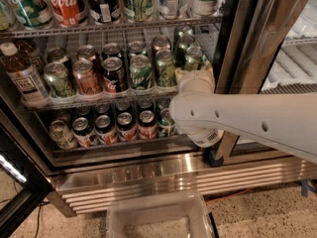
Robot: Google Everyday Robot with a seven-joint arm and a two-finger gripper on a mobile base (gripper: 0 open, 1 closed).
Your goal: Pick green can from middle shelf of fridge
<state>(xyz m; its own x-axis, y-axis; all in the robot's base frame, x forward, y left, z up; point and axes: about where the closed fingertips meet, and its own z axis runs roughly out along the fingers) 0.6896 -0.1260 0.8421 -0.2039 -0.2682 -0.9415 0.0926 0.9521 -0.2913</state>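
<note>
The fridge (pixel 163 177) stands open in front of me. Its middle shelf (pixel 99 102), a wire rack with a thin front rail, holds rows of cans. Several dark green cans stand at its right end, one at the front right (pixel 193 57) and another (pixel 166 67) beside the brighter "UP" can (pixel 141 72). My white arm reaches in from the right. The pale gripper (pixel 194 73) is at the shelf's right end, right below and against the front-right green can. Its fingertips are hidden among the cans.
Cans, one a Coca-Cola (pixel 67 1), stand on the rack above. A brown bottle (pixel 22 78) stands at the shelf's left end. More cans (pixel 124 125) fill the lower rack. The black door frame (pixel 237 38) is close on the right. A clear plastic bin (pixel 158 217) sits on the floor.
</note>
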